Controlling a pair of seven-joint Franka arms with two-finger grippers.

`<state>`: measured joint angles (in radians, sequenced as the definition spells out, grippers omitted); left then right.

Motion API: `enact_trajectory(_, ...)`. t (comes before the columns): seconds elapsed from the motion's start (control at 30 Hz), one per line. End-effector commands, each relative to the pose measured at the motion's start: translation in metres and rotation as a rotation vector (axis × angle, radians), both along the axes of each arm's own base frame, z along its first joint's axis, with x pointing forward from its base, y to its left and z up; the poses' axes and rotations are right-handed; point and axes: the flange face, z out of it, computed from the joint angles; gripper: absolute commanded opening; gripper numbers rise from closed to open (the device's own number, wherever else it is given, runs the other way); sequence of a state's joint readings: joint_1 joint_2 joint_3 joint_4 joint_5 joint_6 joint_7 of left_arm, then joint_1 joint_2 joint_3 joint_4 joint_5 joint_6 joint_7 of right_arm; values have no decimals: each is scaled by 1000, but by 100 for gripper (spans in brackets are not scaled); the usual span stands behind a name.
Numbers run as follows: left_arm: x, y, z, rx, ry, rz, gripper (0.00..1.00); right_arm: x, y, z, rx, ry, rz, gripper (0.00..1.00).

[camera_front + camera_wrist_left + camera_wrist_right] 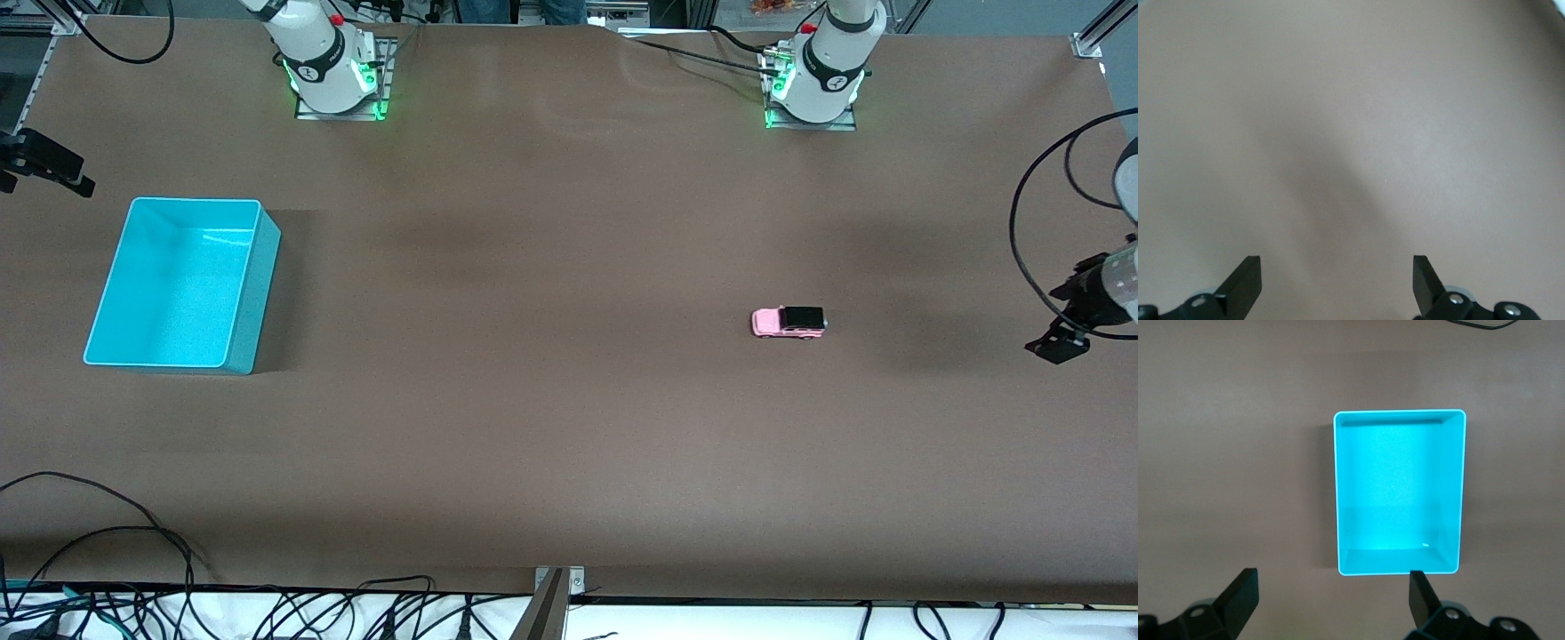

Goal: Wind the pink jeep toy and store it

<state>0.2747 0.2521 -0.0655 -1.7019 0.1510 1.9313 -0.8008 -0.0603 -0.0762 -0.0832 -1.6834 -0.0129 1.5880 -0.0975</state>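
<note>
Left gripper (1337, 280): fingers spread wide apart, holding nothing; in the left wrist view only bare brown table (1351, 120) shows under it. In the front view it hangs at the right edge of the frame (1062, 342), up in the air over the left arm's end of the table.
Right gripper (1333, 600): fingers spread wide apart, holding nothing; it looks down on the turquoise bin (1399, 492). In the front view it shows only at the left edge of the frame (44, 164).
Pink jeep toy (789, 323): on its wheels on the table, in the right half of the front view at mid-height, toward the left arm's end, well apart from both grippers.
Jeep's heading: long axis runs across the front view, along the table's length; the pink bonnet points toward the right arm's end, the black-roofed rear toward the left arm's end.
Turquoise bin (182, 283): open rectangular tub in the left part of the front view, toward the right arm's end, well apart from the jeep; nothing shows in it.
Between jeep and bin: bare brown table surface (533, 356).
Cables (107, 569): black loops along the bottom edge of the front view, near the camera; another loop (1036, 240) by the left arm.
</note>
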Motion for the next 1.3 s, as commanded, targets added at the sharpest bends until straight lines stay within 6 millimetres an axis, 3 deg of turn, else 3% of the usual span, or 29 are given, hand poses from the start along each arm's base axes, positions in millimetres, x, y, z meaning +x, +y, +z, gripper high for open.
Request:
enact_trajectory(0.0,8,-11,36,-30,23,-191,100,-2,-1,7,-10,-2,11,100)
enact_trajectory(0.27,12,-17,76,-53,30,-491,100,-2,-1,7,-10,-2,11,100)
enact_trajectory(0.83,14,-40,119,-171,-35,-1007,100,-2,-1,7,-10,-2,11,100)
enact_trajectory(1.07,2,-47,143,-142,-55,-1043,100,-1,0,7,-10,-2,12,100)
enact_trajectory(1.27,-6,-57,140,-142,-36,-1053,100,-1,0,7,-10,-2,12,100)
